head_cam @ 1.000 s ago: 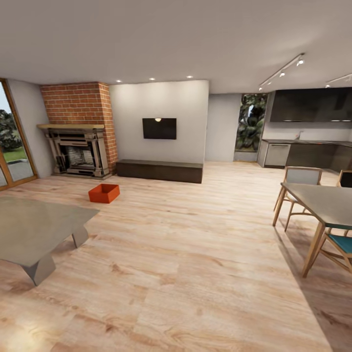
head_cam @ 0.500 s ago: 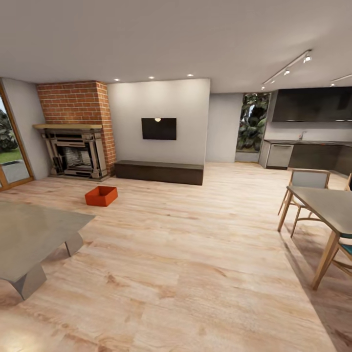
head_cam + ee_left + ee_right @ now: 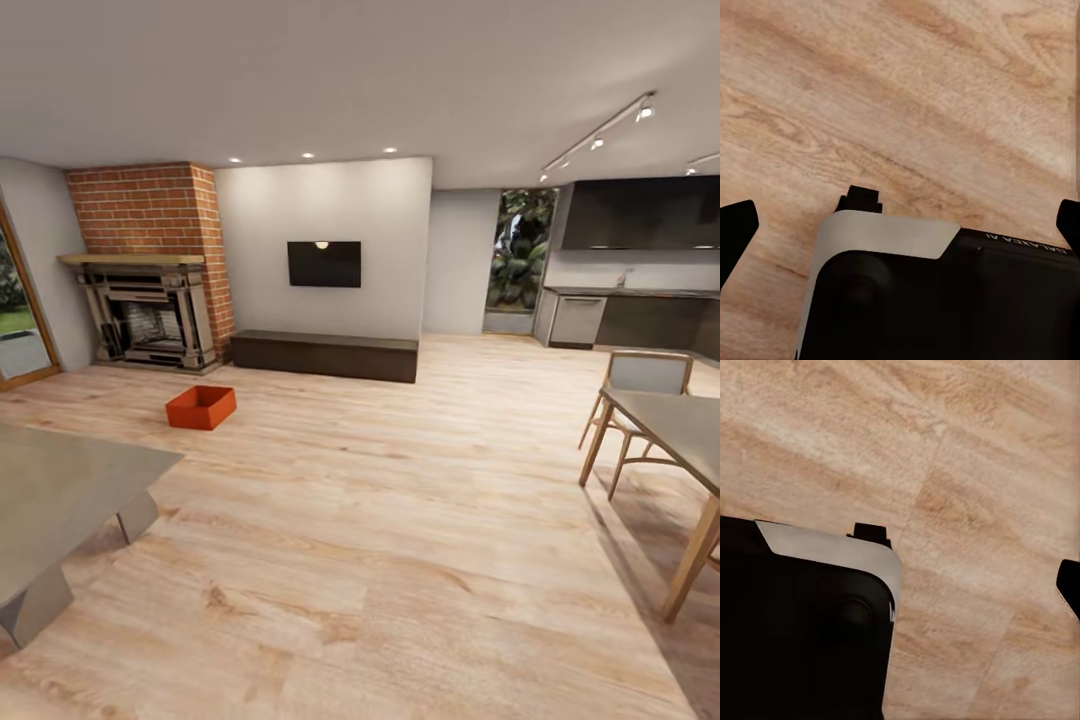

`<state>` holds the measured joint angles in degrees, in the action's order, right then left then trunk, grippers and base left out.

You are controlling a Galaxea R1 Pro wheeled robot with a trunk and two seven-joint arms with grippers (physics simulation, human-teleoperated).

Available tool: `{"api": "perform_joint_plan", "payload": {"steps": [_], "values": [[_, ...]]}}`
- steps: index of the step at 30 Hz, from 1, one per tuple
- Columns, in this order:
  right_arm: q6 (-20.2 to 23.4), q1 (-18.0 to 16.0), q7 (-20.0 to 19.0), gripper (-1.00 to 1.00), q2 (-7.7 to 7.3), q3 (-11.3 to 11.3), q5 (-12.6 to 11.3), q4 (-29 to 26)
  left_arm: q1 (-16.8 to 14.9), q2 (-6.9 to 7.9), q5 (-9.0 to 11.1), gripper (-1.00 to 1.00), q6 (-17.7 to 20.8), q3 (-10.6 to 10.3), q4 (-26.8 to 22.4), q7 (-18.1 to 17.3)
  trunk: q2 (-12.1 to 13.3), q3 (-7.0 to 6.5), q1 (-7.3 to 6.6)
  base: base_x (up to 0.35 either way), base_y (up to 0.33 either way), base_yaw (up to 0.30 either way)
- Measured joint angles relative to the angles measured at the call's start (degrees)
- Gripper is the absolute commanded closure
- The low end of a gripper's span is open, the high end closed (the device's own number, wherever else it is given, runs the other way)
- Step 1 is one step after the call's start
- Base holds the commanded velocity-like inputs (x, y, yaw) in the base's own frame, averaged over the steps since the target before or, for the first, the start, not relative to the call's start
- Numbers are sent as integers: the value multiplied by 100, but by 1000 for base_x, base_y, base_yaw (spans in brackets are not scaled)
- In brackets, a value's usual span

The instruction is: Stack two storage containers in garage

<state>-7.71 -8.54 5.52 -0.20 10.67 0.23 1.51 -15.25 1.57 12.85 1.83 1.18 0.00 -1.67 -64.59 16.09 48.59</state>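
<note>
One of the storage containers (image 3: 201, 407), an orange-red lidless bin, sits on the light wood-plank floor of the living room in front of the red-brick fireplace (image 3: 150, 300), far ahead and to the left in the head view. My left gripper (image 3: 902, 225) hangs over bare planks beside the robot's dark base, its black fingertips (image 3: 735, 232) wide apart and holding nothing. Of my right gripper (image 3: 904, 585), one black fingertip (image 3: 1069, 585) shows at the picture's edge, also over bare planks, with nothing held.
A low grey table (image 3: 60, 490) stands near on the left. A dining table (image 3: 680, 420) and chair (image 3: 640, 385) stand on the right. A low dark bench (image 3: 325, 355) runs under the wall TV (image 3: 324, 263). A kitchen (image 3: 640, 310) lies at the back right.
The whole head view has shifted: the camera has rolled forward into the room, so the low grey table and dining table slid outward. The bin itself has not moved.
</note>
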Motion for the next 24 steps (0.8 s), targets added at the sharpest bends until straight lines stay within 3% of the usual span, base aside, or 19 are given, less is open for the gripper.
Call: {"api": "perform_joint_plan", "payload": {"steps": [24], "values": [[6,0,0,-100,1,-3,1,0,0,0,0,-100,-6,-2,0,0,0,0,0,324,0,0]]}}
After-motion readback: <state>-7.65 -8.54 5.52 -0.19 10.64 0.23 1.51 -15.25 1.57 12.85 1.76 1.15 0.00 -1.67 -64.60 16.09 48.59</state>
